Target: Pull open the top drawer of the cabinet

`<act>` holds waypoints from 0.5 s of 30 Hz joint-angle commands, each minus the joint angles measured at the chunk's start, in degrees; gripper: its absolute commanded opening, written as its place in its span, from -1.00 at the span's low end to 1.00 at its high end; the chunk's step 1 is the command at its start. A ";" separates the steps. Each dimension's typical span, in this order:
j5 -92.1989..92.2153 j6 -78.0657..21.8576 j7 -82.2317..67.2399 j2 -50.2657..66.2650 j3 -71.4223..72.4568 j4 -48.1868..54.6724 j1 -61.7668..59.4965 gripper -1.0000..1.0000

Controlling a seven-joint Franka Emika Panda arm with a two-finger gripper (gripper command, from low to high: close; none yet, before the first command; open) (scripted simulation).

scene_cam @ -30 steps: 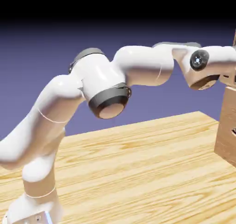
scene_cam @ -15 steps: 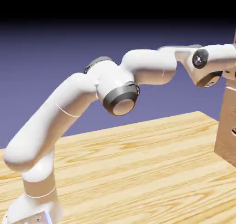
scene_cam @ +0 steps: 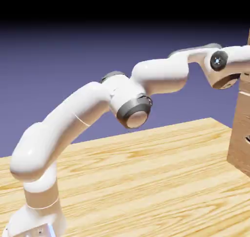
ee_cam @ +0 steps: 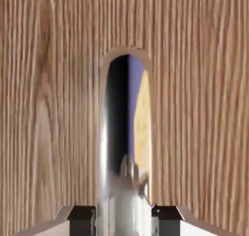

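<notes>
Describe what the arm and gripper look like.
The arm is glossy white with rounded, bulging segments, dark grey bands at the joints, and a round dark cap with a small light-coloured mark near the wrist. Its base has a pale panel edged in blue. The gripper has two blocky fingertips, black and dark grey, on light-coloured fingers. No cables show.

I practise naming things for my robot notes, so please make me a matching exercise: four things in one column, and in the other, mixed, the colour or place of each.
Things
1. handle
2. cabinet
3. arm
4. table

Colours and places
A. pale yellow wood, under the other things
B. shiny metal, between the two tips of the pincer
C. white, rising from the exterior view's lower left
D. reddish-brown wood, cut off by the exterior view's right edge

Right pairs: 1-B, 2-D, 3-C, 4-A
</notes>
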 commanded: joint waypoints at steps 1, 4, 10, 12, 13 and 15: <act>0.27 0.91 -1.12 0.86 1.83 -2.09 -1.34 -1.00; -1.24 3.76 -2.05 3.14 7.42 -8.31 -5.84 -1.00; -4.14 9.20 -2.52 7.03 18.27 -20.77 -15.91 -1.00; -5.21 10.83 -2.03 8.27 21.56 -24.92 -19.44 -1.00; -5.74 11.62 -1.65 8.91 23.15 -27.00 -21.23 -1.00; -6.68 13.17 -0.93 10.19 26.30 -31.15 -24.90 -1.00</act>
